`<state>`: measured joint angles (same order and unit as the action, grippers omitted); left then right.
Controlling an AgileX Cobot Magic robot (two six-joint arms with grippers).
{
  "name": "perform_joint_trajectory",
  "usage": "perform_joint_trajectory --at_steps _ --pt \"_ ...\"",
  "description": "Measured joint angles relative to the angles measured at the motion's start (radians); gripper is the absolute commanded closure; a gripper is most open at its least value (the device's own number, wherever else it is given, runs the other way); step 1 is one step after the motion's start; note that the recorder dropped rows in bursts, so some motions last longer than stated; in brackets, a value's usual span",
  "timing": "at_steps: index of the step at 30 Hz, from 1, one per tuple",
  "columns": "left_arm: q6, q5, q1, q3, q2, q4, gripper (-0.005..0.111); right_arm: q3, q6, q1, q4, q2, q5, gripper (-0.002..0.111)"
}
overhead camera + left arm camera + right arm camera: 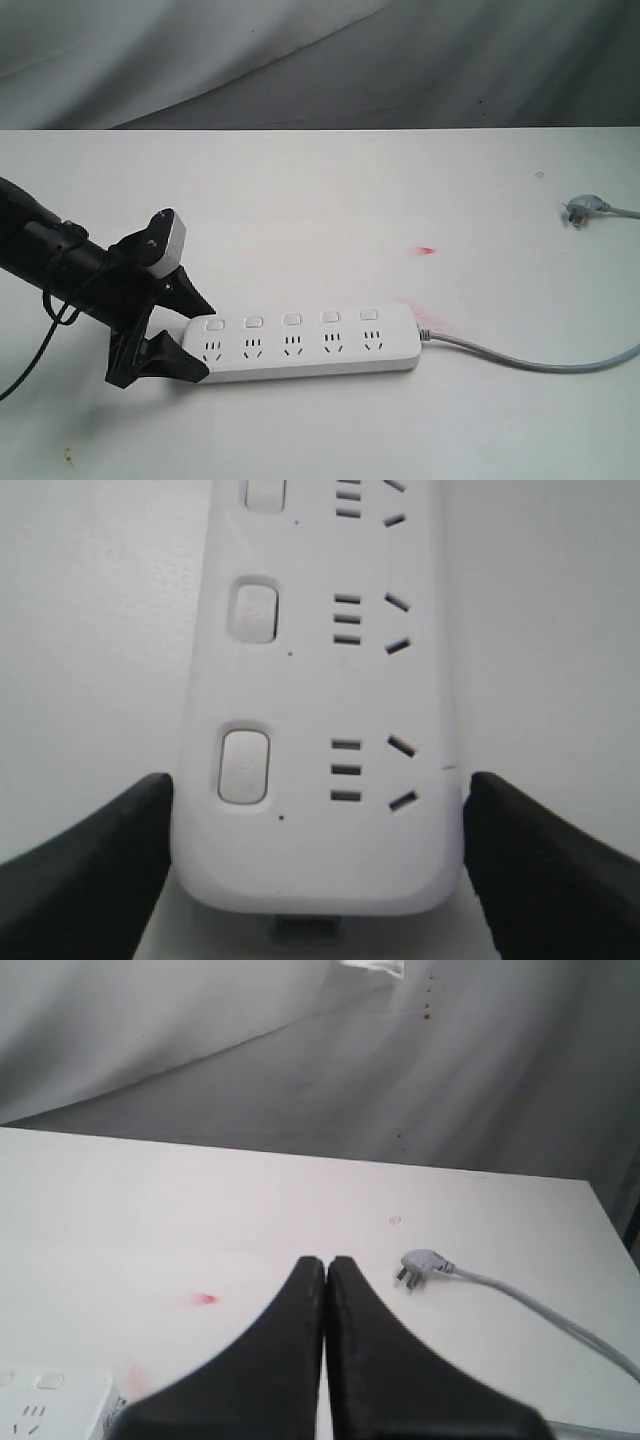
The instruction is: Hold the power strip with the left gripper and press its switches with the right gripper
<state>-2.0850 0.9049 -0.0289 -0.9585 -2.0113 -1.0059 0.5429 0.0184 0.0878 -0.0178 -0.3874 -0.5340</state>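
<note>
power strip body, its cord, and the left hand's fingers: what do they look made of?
Power strip: looks like moulded white plastic, smooth with a soft sheen; rounded edges and a seam line show in the left wrist view.
Cord: grey, flexible, probably rubber or PVC jacket; it lies in a loose curve.
Left hand fingers: matte black, probably hard plastic; the pictures cannot settle it.

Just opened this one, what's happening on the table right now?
The left gripper sits at one end of the power strip, one of its fingers on each side of the bar, close against its edges; whether they press is unclear. The right gripper is shut and is moving high above the table, well away from the strip's cord end, not touching any of the switches. The plug lies loose on the table, unplugged.
</note>
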Motion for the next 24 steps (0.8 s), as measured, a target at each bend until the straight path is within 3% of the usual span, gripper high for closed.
perform_joint_trajectory --at_steps 7,11,15,24 --pt "0.0 0.0 0.0 0.0 0.0 0.0 0.059 -0.22 0.0 0.0 -0.011 0.123 0.14 0.108" --pt "0.0 0.0 0.0 0.0 0.0 0.0 0.059 -0.304 0.0 -0.009 -0.014 0.256 0.149 0.108" --pt "0.0 0.0 0.0 0.0 0.0 0.0 0.059 -0.362 0.0 -0.09 -0.014 0.359 0.146 0.108" --pt "0.0 0.0 0.0 0.0 0.0 0.0 0.059 -0.506 0.0 -0.139 0.01 0.385 0.133 0.108"
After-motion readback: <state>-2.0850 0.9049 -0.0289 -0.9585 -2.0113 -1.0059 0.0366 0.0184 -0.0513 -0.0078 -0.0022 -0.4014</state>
